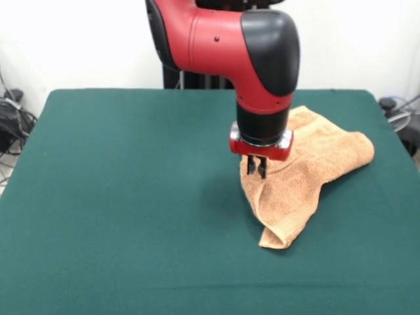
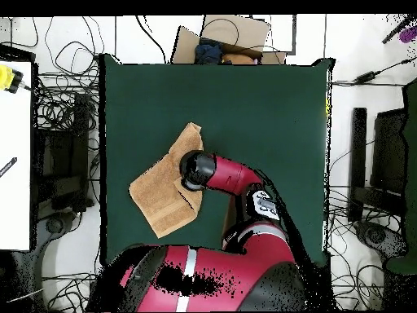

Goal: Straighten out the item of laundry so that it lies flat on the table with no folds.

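Towel (image 1: 298,177) position: right half of the green table (image 1: 118,197) in the front view, bunched rather than flat. Its material is orange-tan terry, and the cloth forms a rumpled mass with a broad lobe reaching toward the table's right edge and a narrower folded tongue pointing toward the near edge. Several creases run down the tongue, and its tip is doubled over. Gripper (image 1: 256,168) position: directly over the left part of the towel, hanging vertically below the red and black arm (image 1: 230,39). The two dark fingers (image 1: 251,165) sit close together with only a thin gap between them; their tips are at the cloth surface, and it cannot be determined whether fabric is pinched between them. In the overhead view the arm's wrist covers the gripper, and the towel (image 2: 163,191) lies left of table centre.
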You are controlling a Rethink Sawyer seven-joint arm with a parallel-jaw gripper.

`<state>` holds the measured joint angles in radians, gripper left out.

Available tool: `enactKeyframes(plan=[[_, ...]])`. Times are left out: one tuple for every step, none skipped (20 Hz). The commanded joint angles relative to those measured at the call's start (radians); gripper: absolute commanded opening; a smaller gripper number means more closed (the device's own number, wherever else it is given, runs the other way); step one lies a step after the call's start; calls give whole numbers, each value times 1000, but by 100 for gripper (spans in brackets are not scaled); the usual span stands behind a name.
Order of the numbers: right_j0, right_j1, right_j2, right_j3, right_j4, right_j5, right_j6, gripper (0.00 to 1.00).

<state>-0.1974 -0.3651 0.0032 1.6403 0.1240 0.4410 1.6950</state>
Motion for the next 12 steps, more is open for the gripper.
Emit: enactKeyframes(plan=[[-34, 144, 115, -23, -59, -114, 38, 0], [-41, 144, 118, -28, -62, -102, 29, 0], [-48, 144, 120, -32, -65, -91, 21, 0], [-51, 142, 120, -35, -68, -80, 18, 0], [-55, 140, 119, -37, -72, -73, 14, 0], [-59, 137, 118, -41, -76, -61, 9, 0], [-61, 134, 112, -50, -82, -41, 3, 0], [-67, 123, 106, -62, -90, -6, -12, 0], [-83, 118, 106, -85, -101, 33, -39, 0], [-107, 123, 110, -117, -113, 76, -77, 0], [-137, 135, 118, -157, -125, 122, -118, 0], [-166, 150, 127, -199, -141, 168, -161, 0]])
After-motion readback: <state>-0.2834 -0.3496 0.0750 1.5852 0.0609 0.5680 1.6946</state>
